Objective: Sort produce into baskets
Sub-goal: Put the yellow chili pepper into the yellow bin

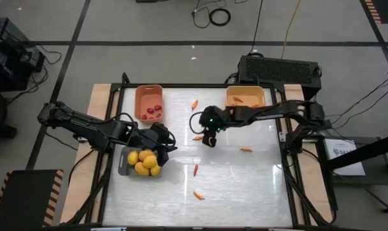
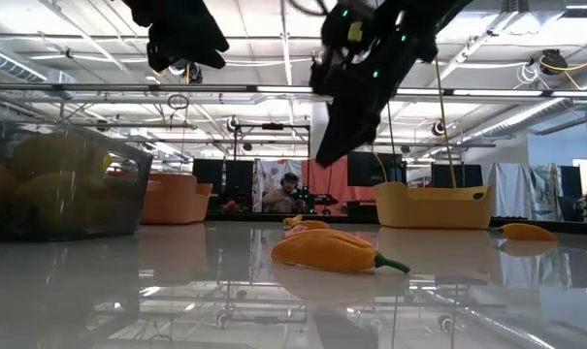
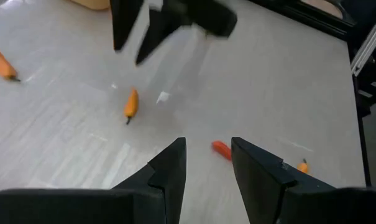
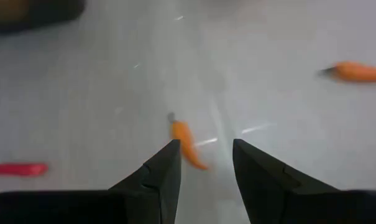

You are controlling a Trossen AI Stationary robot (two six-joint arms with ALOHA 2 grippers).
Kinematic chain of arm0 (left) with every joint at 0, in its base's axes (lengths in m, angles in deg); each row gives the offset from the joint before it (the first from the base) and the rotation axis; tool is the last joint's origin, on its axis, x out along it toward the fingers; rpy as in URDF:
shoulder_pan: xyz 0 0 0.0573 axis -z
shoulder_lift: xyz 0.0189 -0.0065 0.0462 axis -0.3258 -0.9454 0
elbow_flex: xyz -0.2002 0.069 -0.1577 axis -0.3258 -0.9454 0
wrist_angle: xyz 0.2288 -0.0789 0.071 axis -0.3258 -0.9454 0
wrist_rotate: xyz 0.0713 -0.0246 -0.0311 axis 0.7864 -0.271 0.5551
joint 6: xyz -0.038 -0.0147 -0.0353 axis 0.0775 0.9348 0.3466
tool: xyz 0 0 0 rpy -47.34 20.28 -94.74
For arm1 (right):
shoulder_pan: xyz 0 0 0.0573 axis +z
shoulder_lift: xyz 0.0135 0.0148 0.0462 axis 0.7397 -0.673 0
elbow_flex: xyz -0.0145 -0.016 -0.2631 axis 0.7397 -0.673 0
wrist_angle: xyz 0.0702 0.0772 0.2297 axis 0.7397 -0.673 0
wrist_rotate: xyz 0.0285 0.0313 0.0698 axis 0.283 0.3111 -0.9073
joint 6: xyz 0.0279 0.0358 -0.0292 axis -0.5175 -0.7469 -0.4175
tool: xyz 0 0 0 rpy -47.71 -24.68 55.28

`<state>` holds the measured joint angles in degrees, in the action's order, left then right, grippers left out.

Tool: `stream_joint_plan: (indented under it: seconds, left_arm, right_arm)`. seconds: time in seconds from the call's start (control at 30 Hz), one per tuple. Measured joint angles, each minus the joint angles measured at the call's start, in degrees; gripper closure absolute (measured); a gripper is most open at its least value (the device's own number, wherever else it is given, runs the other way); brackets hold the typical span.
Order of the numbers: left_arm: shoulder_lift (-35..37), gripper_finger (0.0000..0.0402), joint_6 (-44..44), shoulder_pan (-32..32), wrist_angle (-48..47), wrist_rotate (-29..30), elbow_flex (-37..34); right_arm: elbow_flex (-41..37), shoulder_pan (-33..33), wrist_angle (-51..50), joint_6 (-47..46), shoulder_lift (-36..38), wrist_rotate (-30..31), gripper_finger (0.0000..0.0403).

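Jaws spread and empty on both arms. Your right gripper [image 1: 210, 140] hangs over a slim orange pepper [image 4: 188, 144] lying on the tabletop [image 1: 245, 186]; a skewed descent could nudge it aside. Your left gripper [image 1: 164, 145] hovers beside the grey basket [image 1: 122, 165] of yellow fruits [image 1: 145, 162]. More peppers are scattered well apart.
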<state>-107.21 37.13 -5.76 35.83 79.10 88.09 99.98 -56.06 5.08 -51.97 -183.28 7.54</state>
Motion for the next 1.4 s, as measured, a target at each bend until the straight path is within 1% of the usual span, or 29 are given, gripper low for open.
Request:
stream_joint_plan:
  seconds: [0.1,0.23,0.37,0.47,0.53,0.6,0.7,0.8,0.87,0.97,1.23,1.3,1.4]
  left_arm:
    - [0.0,0.0267,0.3,0.0,0.0,-0.1,0.0]
    - [0.0,0.0267,0.9,0.0,0.0,-0.3,0.0]
    - [0.0,0.0267,2.0,0.0,0.3,-0.4,0.0]
    - [0.0,0.0267,3.4,0.0,0.4,-0.4,0.0]
    - [0.0,0.0267,3.5,0.0,0.4,-0.5,0.0]
    - [0.0,0.0267,4.3,0.3,0.4,-0.5,0.0]
    - [0.0,0.0267,4.9,0.4,0.4,-0.4,0.0]
    - [0.0,0.0267,5.0,0.9,0.3,-0.4,0.0]
    - [0.0,0.0267,5.0,1.2,0.2,-0.4,0.0]
    - [0.0,0.0267,5.0,1.5,0.2,-0.3,0.0]
    - [0.0,0.0267,5.0,1.9,0.2,-0.2,0.0]
    - [0.0,0.0267,5.0,1.9,0.2,-0.1,0.0]
    - [0.0,0.0267,5.0,1.9,0.1,-0.1,0.0]
  right_arm:
    - [0.1,-0.1,1.6,1.3,-3.4,-3.1,0.0265]
    - [1.8,-0.2,1.9,5.4,-6.7,-3.7,0.0260]
    - [4.1,-0.2,2.2,7.9,-9.8,-4.7,0.0241]
    - [5.7,-0.2,2.0,8.7,-12.7,-10.1,0.0225]
    - [6.7,-0.1,2.1,9.1,-14.6,-11.2,0.0217]
    - [7.1,0.2,2.0,10.1,-16.2,-10.7,0.0213]
    - [7.1,0.3,2.3,10.7,-18.0,-6.5,0.0211]
    - [7.3,0.3,2.0,10.6,-18.6,-5.4,0.0216]
    - [7.4,0.3,1.7,10.6,-18.8,-5.5,0.0225]
    - [7.4,0.4,0.7,10.0,-18.8,-5.2,0.0255]
    - [7.2,0.4,-2.3,8.4,-17.7,-5.2,0.0381]
    - [7.5,0.4,-3.0,7.3,-17.5,-5.2,0.0394]
    - [8.5,-0.1,-6.6,5.6,-16.2,-5.0,0.0390]
